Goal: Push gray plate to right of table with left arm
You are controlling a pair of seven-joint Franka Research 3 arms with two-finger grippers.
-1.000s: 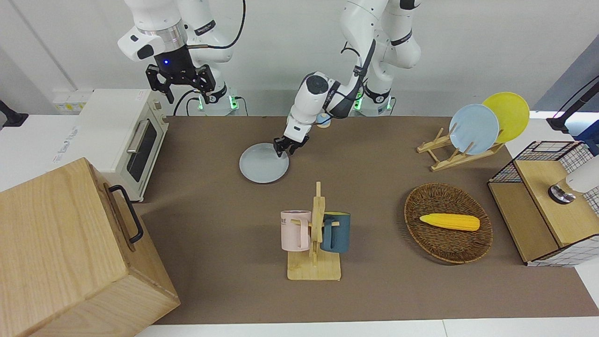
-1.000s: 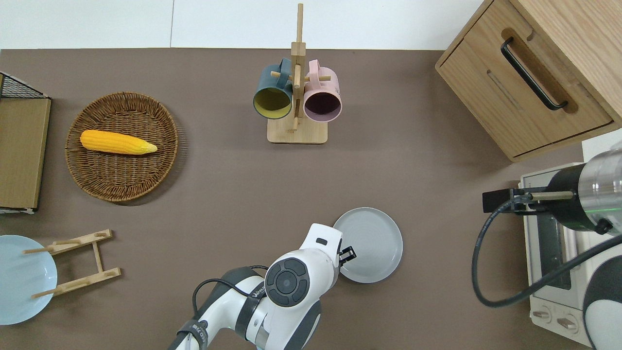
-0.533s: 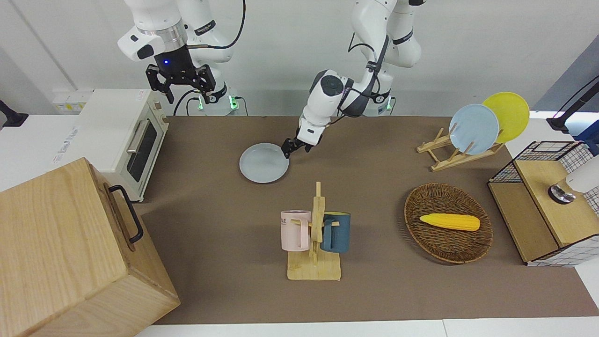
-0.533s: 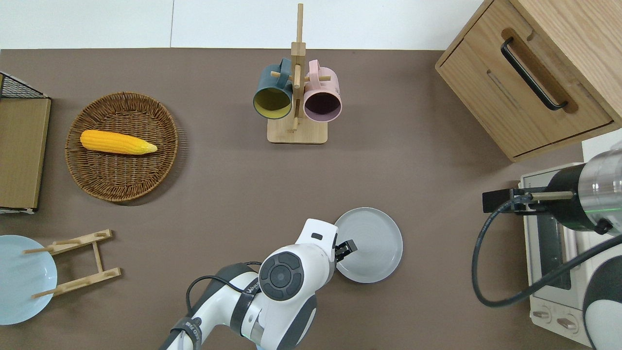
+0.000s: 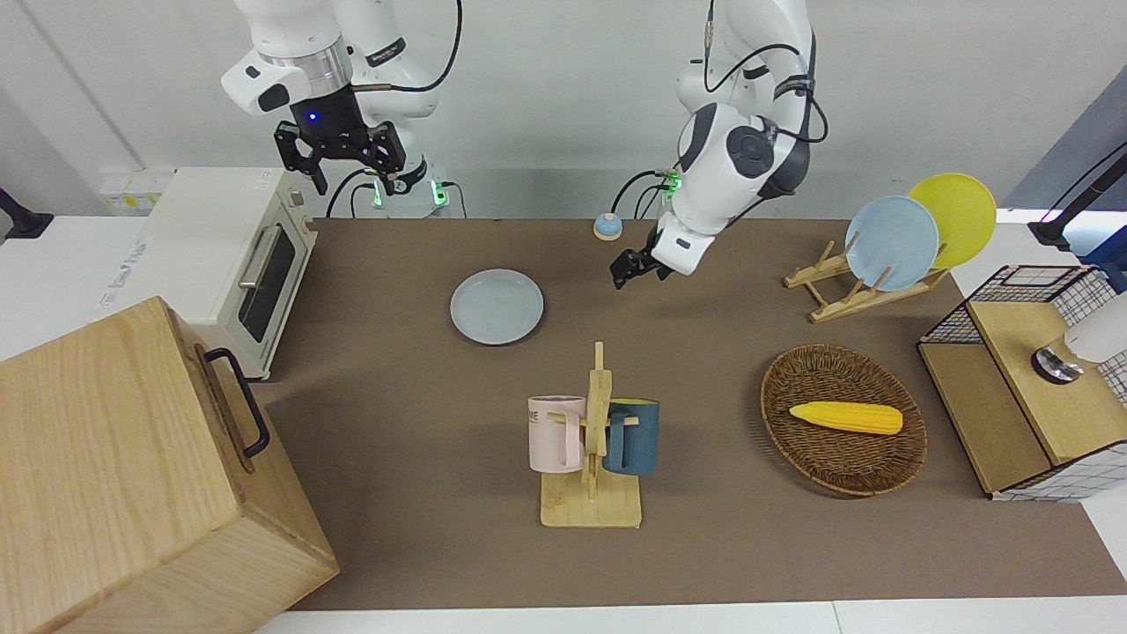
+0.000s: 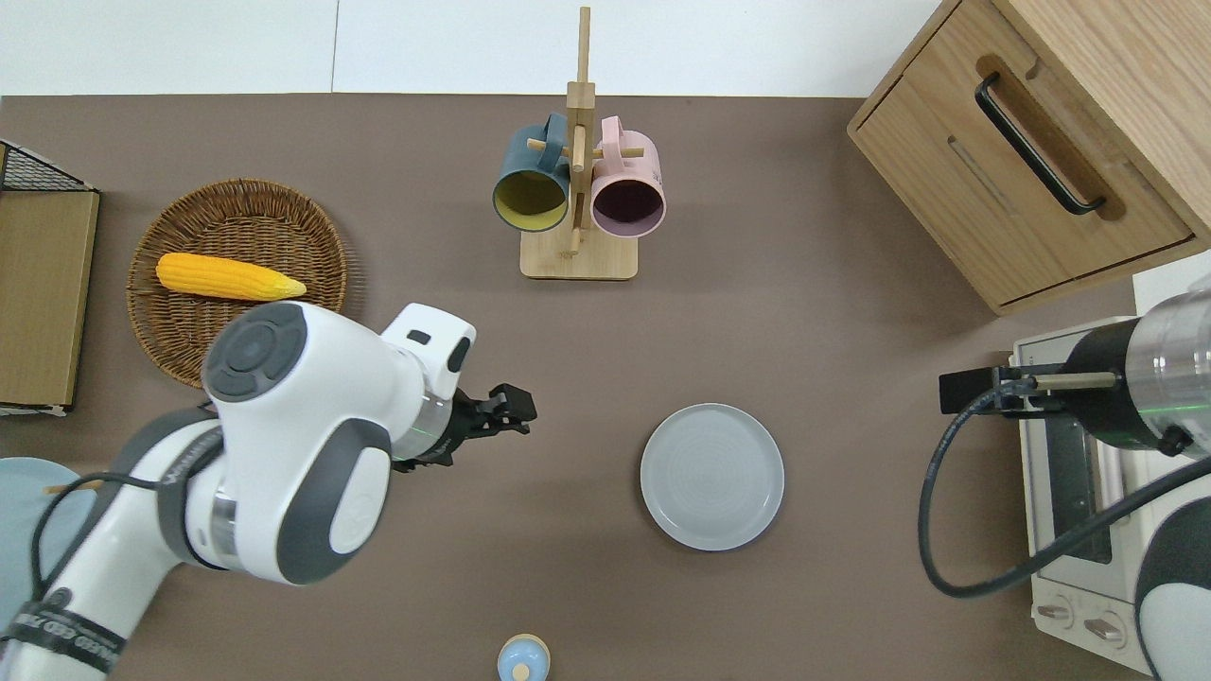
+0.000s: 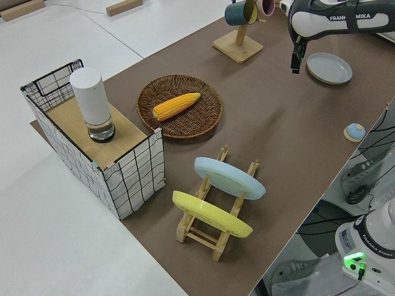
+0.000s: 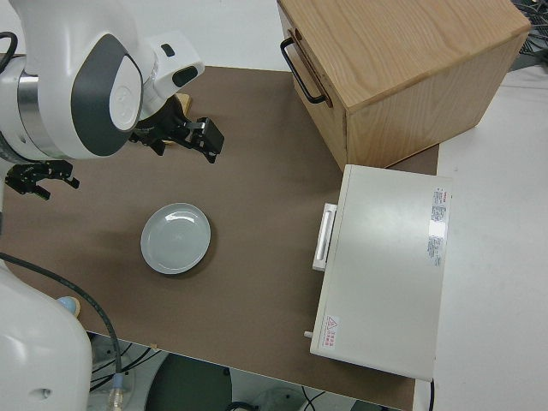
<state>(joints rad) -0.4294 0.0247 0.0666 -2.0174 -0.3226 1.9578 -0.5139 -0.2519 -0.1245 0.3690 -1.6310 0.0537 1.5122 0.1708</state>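
The table (image 5: pixel 704 563) fills most of the front view, its brown top reaching from the lower edge up to the arm bases. A large wooden cabinet (image 5: pixel 132 475) with a black handle is seen at the lower left of that view, and a white toaster oven (image 5: pixel 224 255) above it at the left edge. A wire basket with a wooden shelf (image 5: pixel 1021 379) is seen at the right edge. A wicker tray (image 5: pixel 797 396) holding a corn cob (image 5: pixel 845 416) lies at the lower right. A dish rack (image 5: pixel 845 291) at the upper right carries a blue plate (image 5: pixel 891 242) and a yellow plate (image 5: pixel 960 211), both on edge. A mug stand (image 5: pixel 592 493) at the lower centre carries a pink mug (image 5: pixel 555 431) and a dark blue mug (image 5: pixel 636 436).

The gray plate (image 6: pixel 711 476) is seen flat on the table at the centre right of the overhead view, nothing touching it.

The left arm (image 6: pixel 284 454) fills the lower left of the overhead view. The left gripper (image 6: pixel 516 413) is held up over bare table at the centre, well apart from the plate, with nothing in it; its fingers are wide open. The right arm is parked, and the right gripper (image 5: pixel 339 163), at the upper left of the front view, is spread wide and holds nothing.

A small blue knob (image 5: pixel 606 226) sits at the top centre.
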